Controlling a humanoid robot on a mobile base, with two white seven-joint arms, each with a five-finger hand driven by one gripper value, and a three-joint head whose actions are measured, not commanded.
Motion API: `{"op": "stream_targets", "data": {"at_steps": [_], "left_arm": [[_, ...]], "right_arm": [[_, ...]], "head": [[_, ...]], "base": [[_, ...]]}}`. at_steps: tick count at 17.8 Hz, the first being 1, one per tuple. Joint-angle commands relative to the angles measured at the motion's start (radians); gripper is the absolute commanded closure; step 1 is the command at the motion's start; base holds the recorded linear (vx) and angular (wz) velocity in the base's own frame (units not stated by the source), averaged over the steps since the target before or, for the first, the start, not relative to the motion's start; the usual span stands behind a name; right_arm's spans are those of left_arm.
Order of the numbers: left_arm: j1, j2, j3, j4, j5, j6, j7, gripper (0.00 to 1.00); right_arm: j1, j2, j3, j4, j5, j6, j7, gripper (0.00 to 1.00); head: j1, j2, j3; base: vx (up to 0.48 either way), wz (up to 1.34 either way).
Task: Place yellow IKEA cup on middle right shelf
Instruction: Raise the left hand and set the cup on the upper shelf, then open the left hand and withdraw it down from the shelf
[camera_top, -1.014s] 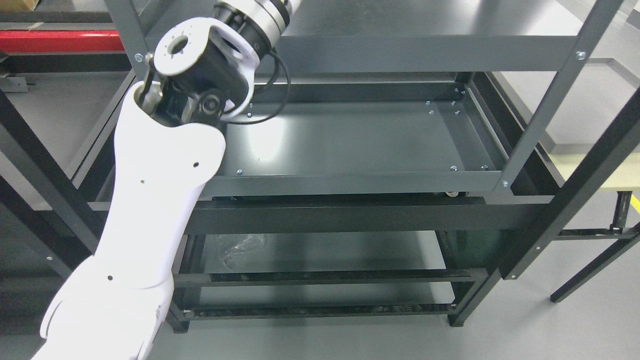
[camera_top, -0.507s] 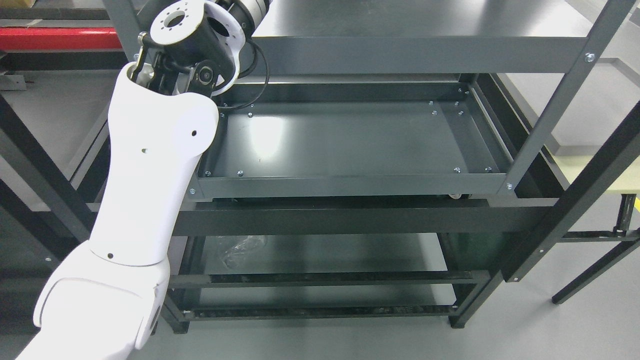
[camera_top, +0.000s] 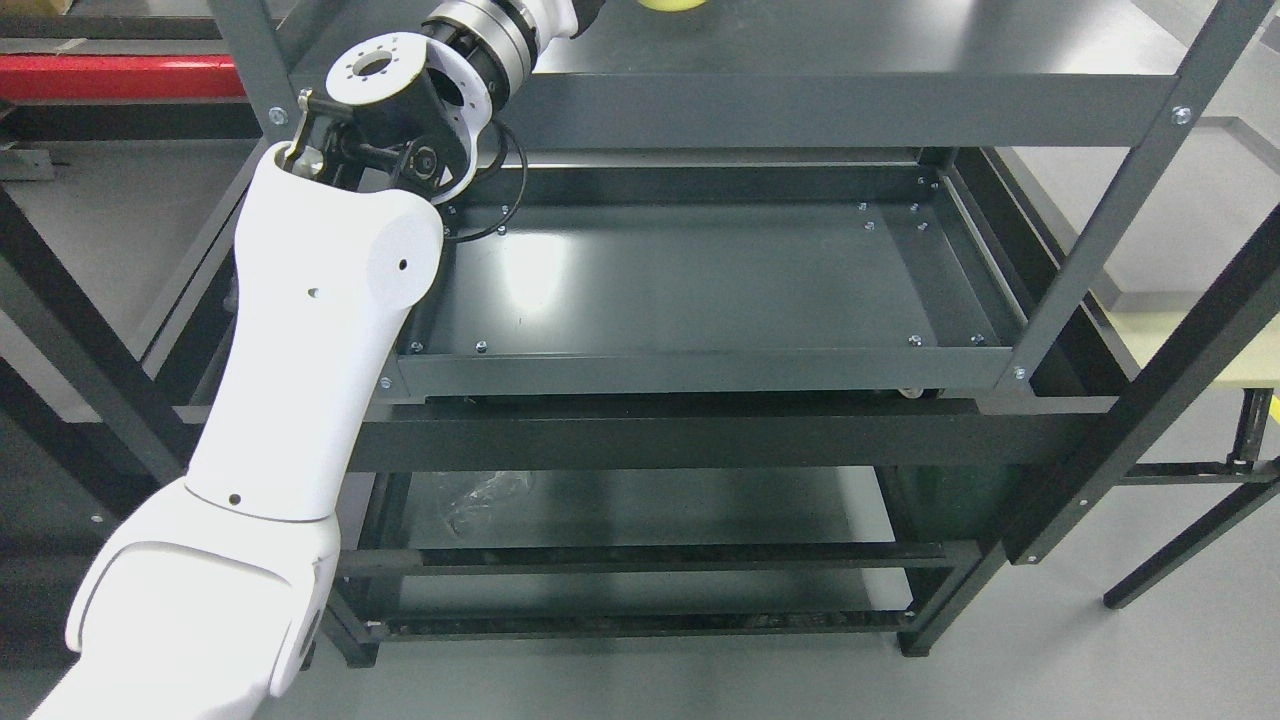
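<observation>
Reaching up over the top shelf (camera_top: 850, 40) from the near left with the left arm (camera_top: 310, 330), wrist passing out of view at the upper edge, so hand and fingers cut off by the frame; cannot tell whether spread, curled or holding anything. Showing only a sliver of yellow cup (camera_top: 675, 4) at the far top edge, resting on or just above that top shelf, just beside where the wrist leaves the picture; contact between hand and cup not visible. Lying bare below, the middle shelf (camera_top: 700, 280), a dark tray with raised rim; right part unoccupied, nothing yellow anywhere on it. Showing a crumpled clear wrapper (camera_top: 480, 500) on the lower shelf (camera_top: 650, 510), well apart from the work. No right arm in view. Judging from this: placement not yet done, cup not on the middle right, task at an early stage around the pick-up. Left to do, probably: securing the cup, bringing it down past the top shelf's front beam, setting it upright on the middle shelf's right side, then letting go
</observation>
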Motion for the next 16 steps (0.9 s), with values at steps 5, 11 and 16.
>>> {"op": "stream_targets", "data": {"at_steps": [5,11,16], "left_arm": [[-0.009,0.018,0.0,0.115,-0.1,-0.002,-0.043,0.02],[-0.037,0.018,0.091,-0.071,-0.099,0.001,-0.066,0.02],[-0.05,0.018,0.137,-0.198,-0.094,0.042,-0.083,0.02]], "right_arm": [[0.014,-0.017,0.017,0.0,-0.025,0.001,0.0,0.01],[0.014,-0.017,0.017,0.0,-0.025,0.001,0.0,0.01],[0.014,-0.017,0.017,0.0,-0.025,0.001,0.0,0.01]], "head": [[0.0,0.0,0.0],[0.0,0.0,0.0],[0.0,0.0,0.0]], "base": [[0.0,0.0],[0.0,0.0],[0.0,0.0]]}}
